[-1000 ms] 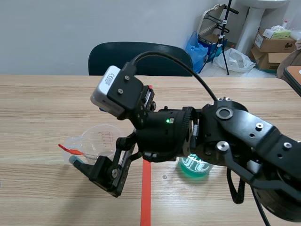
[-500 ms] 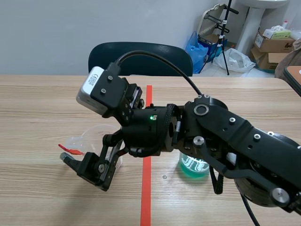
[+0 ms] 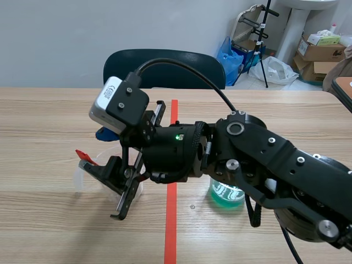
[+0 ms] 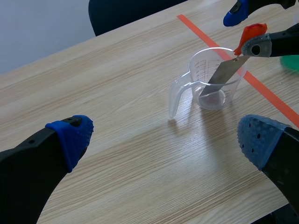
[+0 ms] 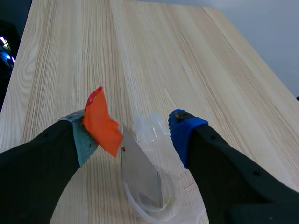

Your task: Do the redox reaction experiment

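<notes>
So the right claw [image 5: 132,133] is closing. Half a second ago its fingers were wide open by the metal strip [image 4: 222,74], up at its orange tag. Now they're half closed and the strip stands tilted inside the clear measuring cup [image 4: 198,63], bottom end down on the cup floor. The strip's orange tag [image 4: 250,33] is touching one finger's grey-green pad [image 5: 83,137], while the blue pad [image 5: 183,128] sits well apart from it, so nothing's clamped yet. Looks like the pick-up step is under way. The cup itself looks empty of liquid though, and the green liquid [image 3: 228,193] sits in its own little beaker across the tape line [image 3: 170,220], so pouring is probably what's left. Left claw [image 4: 166,137] hangs wide apart over the bench [image 4: 107,93], holding nothing. Count: one strip, one measuring cup, one beaker of green stuff, two claws, one chair [image 3: 165,60] behind the bench.
</notes>
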Tool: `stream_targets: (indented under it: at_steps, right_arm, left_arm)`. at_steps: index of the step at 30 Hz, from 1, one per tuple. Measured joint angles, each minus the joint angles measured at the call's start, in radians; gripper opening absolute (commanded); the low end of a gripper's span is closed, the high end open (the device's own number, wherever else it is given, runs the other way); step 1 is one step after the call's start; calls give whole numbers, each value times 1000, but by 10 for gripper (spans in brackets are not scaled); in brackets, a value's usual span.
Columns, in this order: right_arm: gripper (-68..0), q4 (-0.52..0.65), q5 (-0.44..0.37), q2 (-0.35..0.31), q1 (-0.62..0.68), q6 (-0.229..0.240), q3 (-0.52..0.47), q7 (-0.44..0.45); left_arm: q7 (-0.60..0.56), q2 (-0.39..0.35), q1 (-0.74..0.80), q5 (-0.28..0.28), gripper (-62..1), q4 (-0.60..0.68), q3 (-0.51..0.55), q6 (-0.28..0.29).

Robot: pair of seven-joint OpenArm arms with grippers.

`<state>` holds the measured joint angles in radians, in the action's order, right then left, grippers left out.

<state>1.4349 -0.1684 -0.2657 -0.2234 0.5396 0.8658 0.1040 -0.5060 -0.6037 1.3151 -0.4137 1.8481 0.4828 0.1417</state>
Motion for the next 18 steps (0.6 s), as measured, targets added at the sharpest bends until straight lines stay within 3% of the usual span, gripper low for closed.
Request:
stream_targets:
  at_steps: [16, 18]
  right_arm:
    - [-668, 0, 0, 0, 0, 0, -73, 11]
    - [-669, 0, 0, 0, 0, 0, -80, 11]
  left_arm:
    - [0, 0, 0, 0, 14, 0, 0, 0]
    - [0, 0, 0, 0, 14, 0, 0, 0]
